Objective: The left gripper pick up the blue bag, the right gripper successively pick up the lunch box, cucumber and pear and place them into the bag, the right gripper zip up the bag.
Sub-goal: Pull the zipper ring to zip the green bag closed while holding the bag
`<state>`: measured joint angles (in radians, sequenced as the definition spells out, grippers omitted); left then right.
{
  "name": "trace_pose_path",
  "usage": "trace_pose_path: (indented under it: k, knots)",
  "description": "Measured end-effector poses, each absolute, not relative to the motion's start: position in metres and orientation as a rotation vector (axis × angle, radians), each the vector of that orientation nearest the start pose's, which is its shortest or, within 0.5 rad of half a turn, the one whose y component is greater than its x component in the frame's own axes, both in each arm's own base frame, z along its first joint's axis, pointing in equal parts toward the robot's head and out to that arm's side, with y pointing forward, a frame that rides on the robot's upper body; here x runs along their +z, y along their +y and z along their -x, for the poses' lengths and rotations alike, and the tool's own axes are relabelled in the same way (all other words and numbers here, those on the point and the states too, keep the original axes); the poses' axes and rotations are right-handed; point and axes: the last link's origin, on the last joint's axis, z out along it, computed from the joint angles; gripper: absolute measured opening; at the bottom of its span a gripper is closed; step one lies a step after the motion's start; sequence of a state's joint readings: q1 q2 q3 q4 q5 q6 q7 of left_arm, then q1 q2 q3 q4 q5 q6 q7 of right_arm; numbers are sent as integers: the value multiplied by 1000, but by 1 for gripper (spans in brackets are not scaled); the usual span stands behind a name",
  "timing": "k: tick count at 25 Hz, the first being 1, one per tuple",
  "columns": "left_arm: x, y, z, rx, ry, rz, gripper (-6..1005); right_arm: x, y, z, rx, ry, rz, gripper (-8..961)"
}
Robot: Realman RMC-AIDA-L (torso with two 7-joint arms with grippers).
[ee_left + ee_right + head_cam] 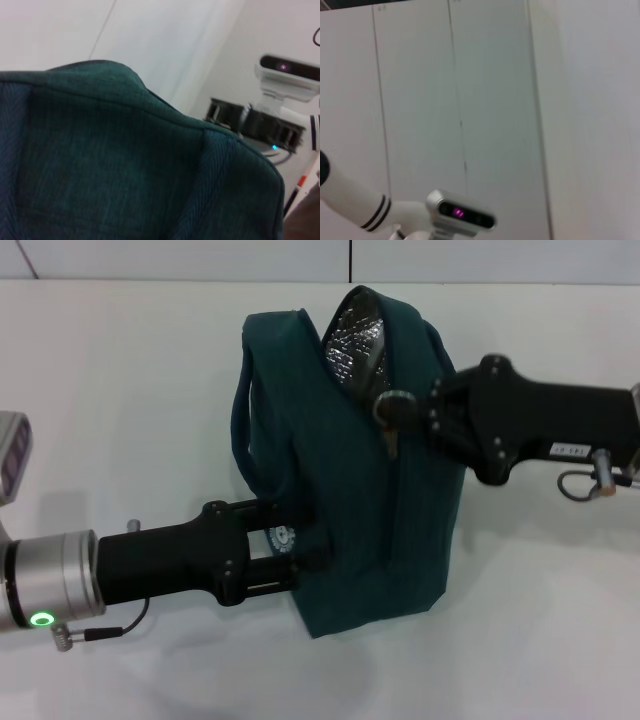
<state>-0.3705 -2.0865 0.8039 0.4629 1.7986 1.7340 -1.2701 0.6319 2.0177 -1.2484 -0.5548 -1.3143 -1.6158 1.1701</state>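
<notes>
Reaching in from the left edge of the white tabletop [120,390]: the left gripper [300,552], black forearm behind a silver wrist with a lit green ring [41,619] and a thin cable with metal plug [95,633] dangling below. Fingers open at the lower left side of the blue bag [350,500], beside a small round badge [283,538] on the fabric. Standing upright near the middle of the tabletop, toward its far edge: the bag itself, teal-blue cloth, carrying straps looped at its left and right sides. Zip running up the centre of the front face, closed along most of its length, a wedge still gaping at the top with silver foil lining [352,340] on show. Meeting the bag at that upper opening from the right: the right gripper [392,410], black forearm with a small white label [569,451], fingertips pinched at the zip pull [391,444], which hangs just below them. Filling most of the left wrist view: dark bag fabric [125,165], pale wall and the right arm's wrist camera [289,70] behind. Showing in the right wrist view: wall panels [485,90] and the left arm's wrist camera. Lunch box, cucumber and pear: none visible, bag contents hidden.
</notes>
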Motion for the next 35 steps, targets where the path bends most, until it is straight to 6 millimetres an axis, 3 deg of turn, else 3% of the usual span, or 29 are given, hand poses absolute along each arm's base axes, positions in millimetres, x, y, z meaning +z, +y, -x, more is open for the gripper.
trace_pose_path:
  k: [10,17,29,35]
  knots:
    - [-32,254,274,-1094,-809,2749,683,-15,349,-165,1169,93,2743,17]
    - [-38,255,270,-1209,-895,2652,685,-21,346,-170,1150,104,2756,17]
    - [-50,248,266,-1269,-1020,2638,721,-23,344,-175,1142,106,2750,17]
    - [-52,246,274,-1265,-1037,2558,718,-24,341,-179,1147,104,2742,17]
